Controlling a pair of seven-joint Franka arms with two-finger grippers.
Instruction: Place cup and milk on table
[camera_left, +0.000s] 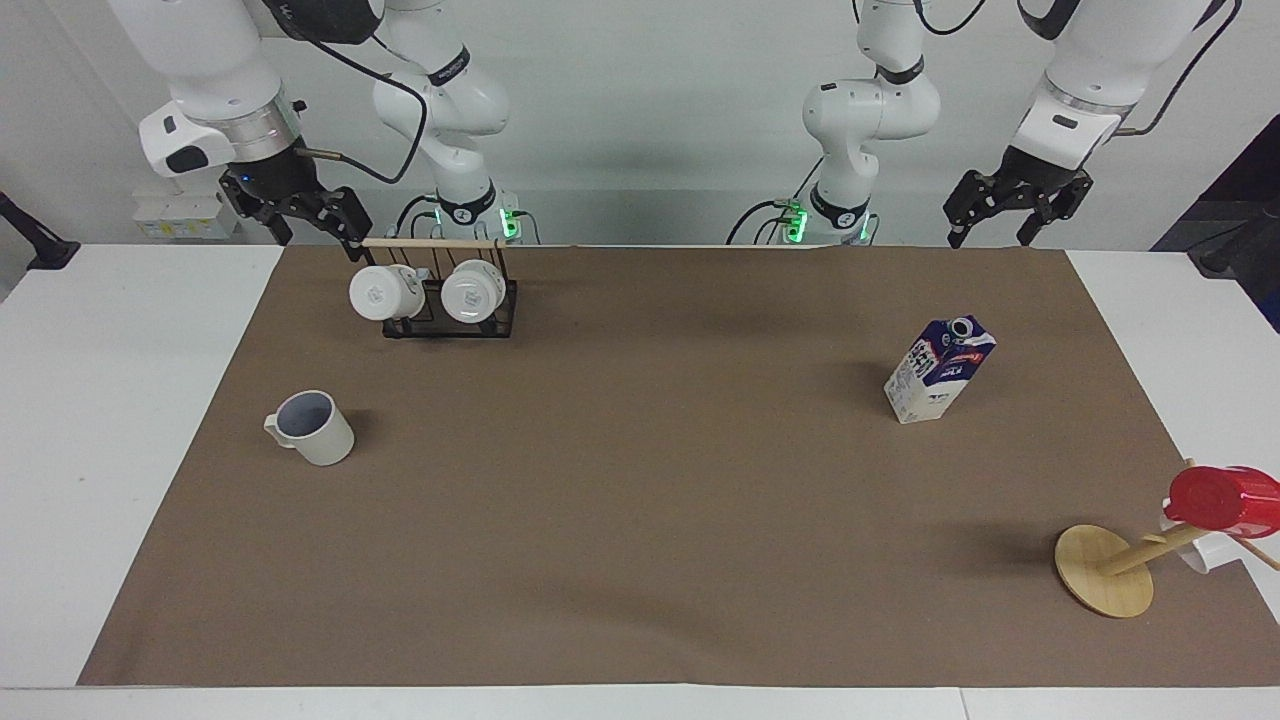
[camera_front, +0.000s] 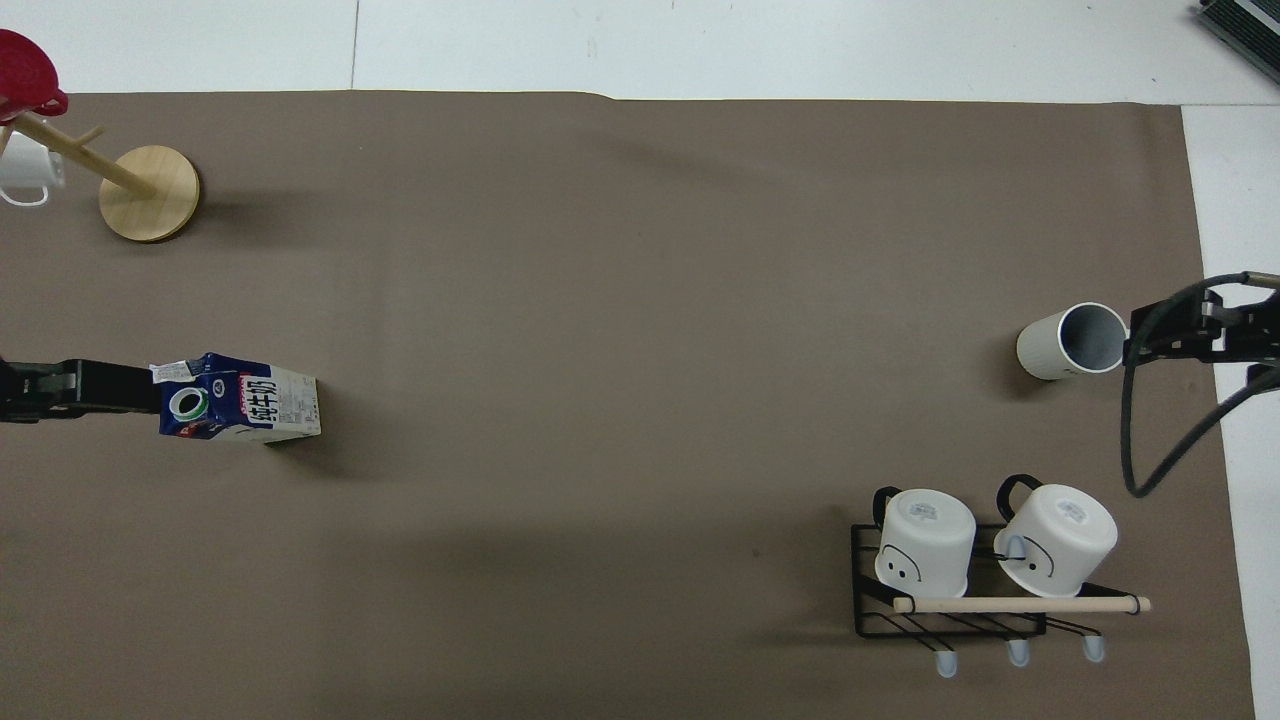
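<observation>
Cup and milk stand on the mat; both grippers hang raised with fingers apart, holding nothing.

In the facing view the cup (camera_left: 312, 428) sits upright at about 9 o'clock on the mat (camera_left: 640, 520), toward the right arm's end of the table (camera_left: 110, 450), handle pointing toward that end. The milk (camera_left: 938, 370) stands upright at about 3 o'clock, toward the left arm's end, cap up. The right gripper (camera_left: 300, 215) hovers at 11 o'clock, above the mat's edge, beside the rack (camera_left: 450, 310) carrying two white mugs (camera_left: 385, 292). The left gripper (camera_left: 1015, 212) hovers at 1 o'clock, high above the left arm's end of the mat. A wooden stand (camera_left: 1105, 570) bearing a red cup (camera_left: 1222, 498) sits at 4 o'clock.
</observation>
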